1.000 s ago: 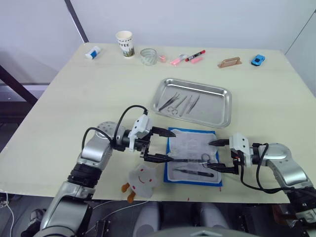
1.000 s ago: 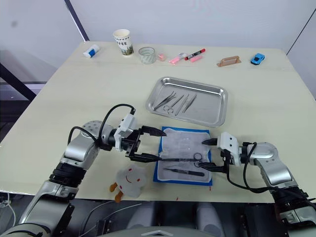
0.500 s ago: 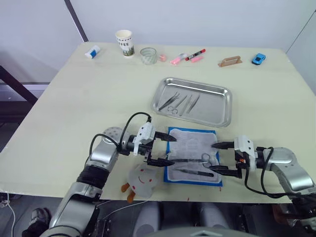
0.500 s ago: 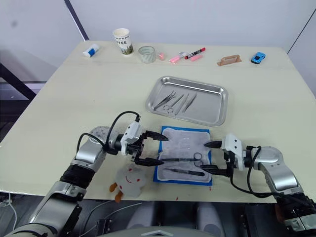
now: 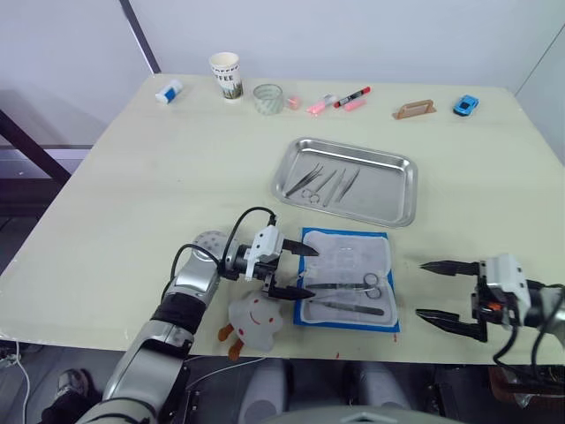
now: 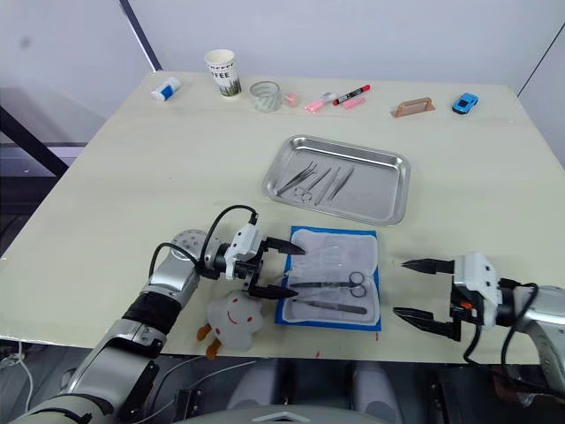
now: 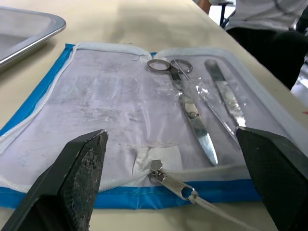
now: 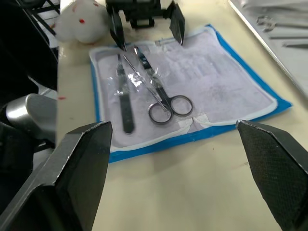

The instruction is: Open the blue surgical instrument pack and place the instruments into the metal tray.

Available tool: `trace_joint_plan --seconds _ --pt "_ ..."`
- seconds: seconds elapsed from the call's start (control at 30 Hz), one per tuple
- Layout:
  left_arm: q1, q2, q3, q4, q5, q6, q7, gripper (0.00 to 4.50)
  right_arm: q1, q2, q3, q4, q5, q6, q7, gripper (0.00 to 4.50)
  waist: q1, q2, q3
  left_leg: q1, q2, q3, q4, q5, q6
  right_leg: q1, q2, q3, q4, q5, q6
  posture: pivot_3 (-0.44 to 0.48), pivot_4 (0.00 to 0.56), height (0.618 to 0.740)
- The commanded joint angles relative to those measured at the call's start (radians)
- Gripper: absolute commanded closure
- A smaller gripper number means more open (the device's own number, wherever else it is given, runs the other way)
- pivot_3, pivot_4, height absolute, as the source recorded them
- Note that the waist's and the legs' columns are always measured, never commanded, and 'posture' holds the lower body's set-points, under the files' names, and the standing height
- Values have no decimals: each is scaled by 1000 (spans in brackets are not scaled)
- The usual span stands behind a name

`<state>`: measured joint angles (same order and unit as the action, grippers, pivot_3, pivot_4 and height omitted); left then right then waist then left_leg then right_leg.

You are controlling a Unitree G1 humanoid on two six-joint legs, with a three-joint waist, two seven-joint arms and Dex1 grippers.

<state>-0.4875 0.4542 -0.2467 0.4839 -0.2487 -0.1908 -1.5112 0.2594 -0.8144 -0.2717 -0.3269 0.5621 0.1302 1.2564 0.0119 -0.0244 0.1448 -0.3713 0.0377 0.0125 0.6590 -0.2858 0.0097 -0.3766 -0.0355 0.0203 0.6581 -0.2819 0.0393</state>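
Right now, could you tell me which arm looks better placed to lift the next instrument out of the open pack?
Probably left: the left gripper is open at the blue pack's edge, by the scissors' tips. The right gripper, also open, hangs clear of it.

The two head views look forward and down from the table's (image 5: 132, 159) near edge, taking in the whole top to its far edge; they share almost all of the scene, one slightly offset sideways. The left wrist view sits low and close at the open blue pack's (image 7: 43, 202) zipper edge, facing across its lining toward the scissors (image 7: 185, 103). The right wrist view looks from the pack's opposite side, a little farther off, facing the left gripper (image 8: 144, 21). Both wrist views share the pack.
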Motion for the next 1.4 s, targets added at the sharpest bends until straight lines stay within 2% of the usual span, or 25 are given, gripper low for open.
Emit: trace_joint_plan --seconds 0.03,0.27,0.5,0.6,0.77,0.93,1.03,1.17,1.4 --pt "3 0 -21 31 54 -45 14 18 59 -19 -111 -92 58 22 -9 0 0 0 0 0 0 0 0 0 0 0 0 0 0 0 0 0 150 740" --pt "5 -16 -47 45 108 -48 48 18 139 -26 -207 -200 93 77 -42 0 0 1 -1 -1 0 -1 6 0 0 1 0 0 2 0 1 0 150 740" --pt "16 3 -62 57 127 -64 57 18 106 -21 -168 -274 107 191 -161 0 1 3 -2 -2 0 -1 7 0 1 1 0 0 2 0 1 0 150 740" --pt "12 10 -61 64 127 -63 58 18 51 -17 -107 -291 73 246 -248 0 1 4 -3 -2 0 -2 8 0 1 1 1 -1 2 0 1 0 150 740" --pt "8 21 -57 57 121 -56 58 18 -126 -56 109 -321 -28 395 -373 0 -2 5 -4 -3 0 -3 8 0 1 0 1 -2 2 0 1 0 150 740" --pt "14 20 -62 24 120 -40 70 18 -345 -31 299 -225 -103 460 -390 0 -1 6 -4 -5 0 -5 10 0 1 0 1 -4 2 0 1 0 150 740" --pt "20 18 -64 -3 118 -22 84 18 -427 -13 382 -183 -161 464 -396 0 0 6 -4 -6 0 -6 10 0 1 0 1 -4 2 0 1 0 150 740" --pt "39 23 -65 -44 114 -4 97 18 -491 -14 474 -120 -258 415 -380 0 2 6 -4 -7 0 -6 10 0 1 -1 1 -5 2 0 1 0 150 740" --pt "64 32 -64 -96 111 24 120 18 -540 7 552 -50 -341 365 -336 0 1 6 -4 -7 0 -7 10 0 1 -1 1 -5 2 0 1 0 150 740"
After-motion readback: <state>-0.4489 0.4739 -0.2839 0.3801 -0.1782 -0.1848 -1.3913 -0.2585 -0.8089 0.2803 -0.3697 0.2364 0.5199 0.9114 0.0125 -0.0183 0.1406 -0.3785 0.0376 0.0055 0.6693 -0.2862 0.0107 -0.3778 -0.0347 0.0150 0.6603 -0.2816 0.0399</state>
